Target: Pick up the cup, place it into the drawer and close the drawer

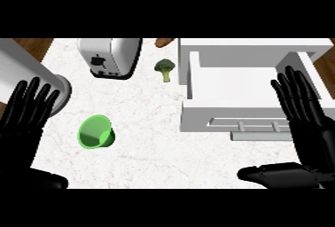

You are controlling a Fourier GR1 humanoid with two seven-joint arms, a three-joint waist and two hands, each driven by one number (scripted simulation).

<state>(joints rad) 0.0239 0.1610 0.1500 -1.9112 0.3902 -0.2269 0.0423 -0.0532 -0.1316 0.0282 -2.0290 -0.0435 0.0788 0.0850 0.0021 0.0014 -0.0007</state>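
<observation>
Fingers point(297, 91) of both hands are straight and released, grasping nothing. On the white surface point(163, 150), the drawer point(242, 88) stands open at 2 o'clock, ready for loading; the green cup point(96, 132) lies tipped at 8 o'clock.

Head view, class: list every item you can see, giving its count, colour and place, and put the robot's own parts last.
Cup: one, green, lying on its side on the counter, left of centre.
Toaster: one, silver, top of the counter.
Broccoli: one, green, between toaster and drawer.
Drawer: one, white, open, at the right.
Orange item: one, top edge, partly cut off, cannot tell what.
Counter: one, white marble.
Left hand: one, black, open, left edge.
Right hand: one, black, open, over the drawer's right side.
</observation>
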